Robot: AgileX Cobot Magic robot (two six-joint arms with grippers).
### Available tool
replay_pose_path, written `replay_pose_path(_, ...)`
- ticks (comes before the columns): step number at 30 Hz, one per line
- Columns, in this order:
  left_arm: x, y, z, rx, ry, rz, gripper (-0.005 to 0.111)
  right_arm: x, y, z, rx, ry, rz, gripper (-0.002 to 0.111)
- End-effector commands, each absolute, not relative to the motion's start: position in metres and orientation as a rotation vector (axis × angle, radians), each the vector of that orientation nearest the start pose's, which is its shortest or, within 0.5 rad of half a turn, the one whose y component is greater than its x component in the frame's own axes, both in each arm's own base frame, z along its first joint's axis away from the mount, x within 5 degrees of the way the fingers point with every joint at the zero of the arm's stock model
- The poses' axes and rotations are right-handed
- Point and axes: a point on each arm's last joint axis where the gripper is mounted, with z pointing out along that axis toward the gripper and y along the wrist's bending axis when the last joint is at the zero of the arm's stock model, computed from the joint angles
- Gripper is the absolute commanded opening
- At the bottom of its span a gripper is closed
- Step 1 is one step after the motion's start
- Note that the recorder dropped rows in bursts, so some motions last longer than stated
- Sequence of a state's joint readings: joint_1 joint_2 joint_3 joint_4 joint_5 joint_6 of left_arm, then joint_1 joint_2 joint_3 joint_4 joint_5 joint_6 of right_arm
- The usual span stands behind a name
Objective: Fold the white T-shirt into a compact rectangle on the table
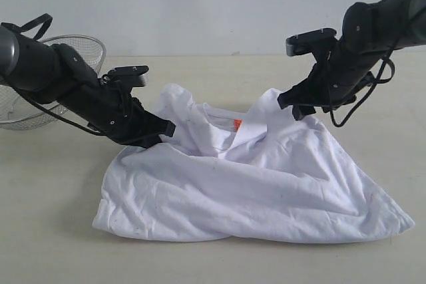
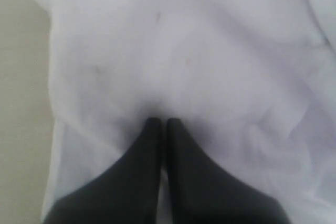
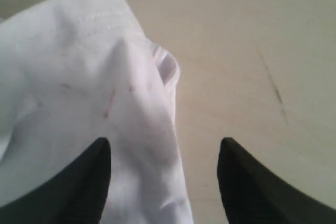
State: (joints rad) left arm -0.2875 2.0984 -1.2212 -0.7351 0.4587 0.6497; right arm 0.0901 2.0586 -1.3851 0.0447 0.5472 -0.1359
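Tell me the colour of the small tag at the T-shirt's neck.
Orange. The neck tag on the white T-shirt shows best in the exterior view.

White cotton T-shirt (image 1: 253,191) lies centre on pale beige wood-grain table (image 1: 53,231). Silver wire-mesh basket (image 1: 86,48) far left, behind left gripper (image 1: 166,130) at shirt's left edge. Right gripper (image 1: 287,104) at shirt's right rear; small orange neck tag (image 1: 237,124) between them.

The wire-mesh basket (image 1: 85,50) is cut off by the exterior view's left edge and partly covered by the left arm (image 1: 60,78), itself cropped there. The right arm (image 1: 379,24) is cropped at the top corner. In the blurred left wrist view, it cannot be told whether the white T-shirt (image 2: 210,51) is pinched by the left gripper (image 2: 160,123). The neck tag (image 1: 237,124) is too small to read.
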Motion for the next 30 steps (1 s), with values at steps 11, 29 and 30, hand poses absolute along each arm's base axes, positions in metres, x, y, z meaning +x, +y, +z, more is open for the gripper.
replay_pose_path(11,0.379,-0.142,0.101,0.434,2.703,-0.509,0.004,0.430,0.046,0.136,-0.245,2.663,0.106,0.000)
replay_pose_path(29,0.381,-0.141,0.102,0.400,2.694,-0.497,0.004,0.424,0.018,0.163,-0.057,2.668,-0.264,0.000)
replay_pose_path(30,0.381,-0.141,0.102,0.400,2.694,-0.497,0.004,0.424,0.015,0.164,-0.036,2.662,-0.297,0.000)
